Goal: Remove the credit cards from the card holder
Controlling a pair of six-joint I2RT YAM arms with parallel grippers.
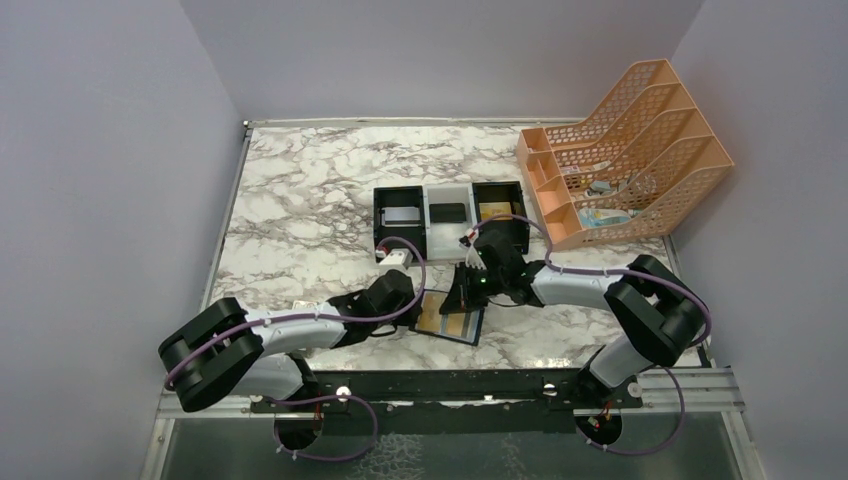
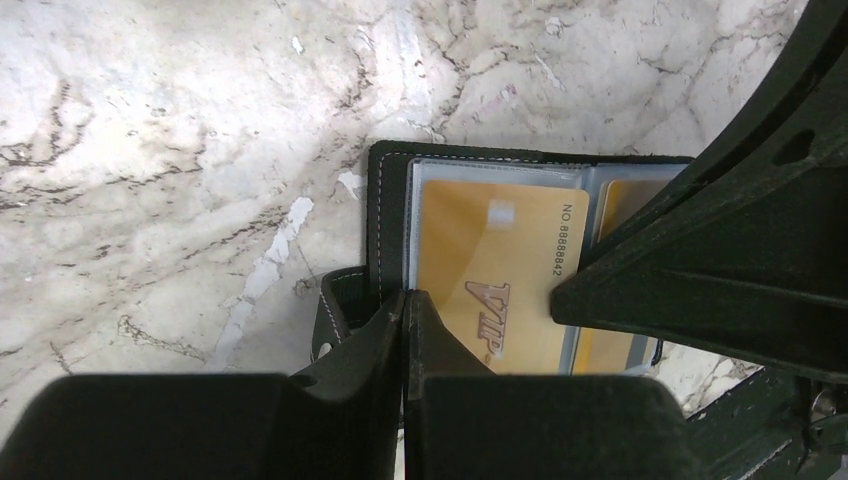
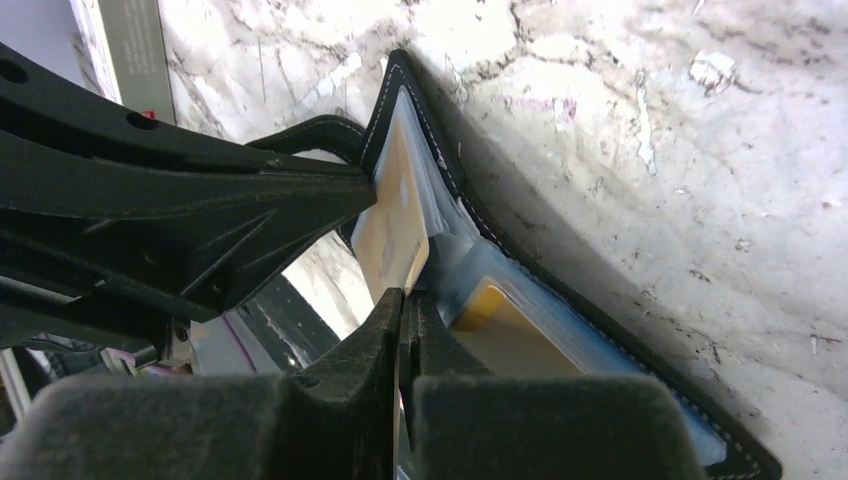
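Extraction under way: right fingers (image 3: 375, 335) pinch a corner of the gold card (image 2: 490, 270), which sits in its pocket in the open card holder (image 1: 447, 322) on the table (image 1: 300, 200). Left fingers (image 2: 385, 335), clenched, brace the holder's side. The next move likely calls for a steady sliding pull.

Robot lab cell, grey partitions (image 1: 100, 150), marble tabletop (image 1: 300, 190)

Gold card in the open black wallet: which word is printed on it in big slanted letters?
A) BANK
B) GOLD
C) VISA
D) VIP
D: the left wrist view shows "VIP" in slanted letters on the gold card, which sits in the card holder.
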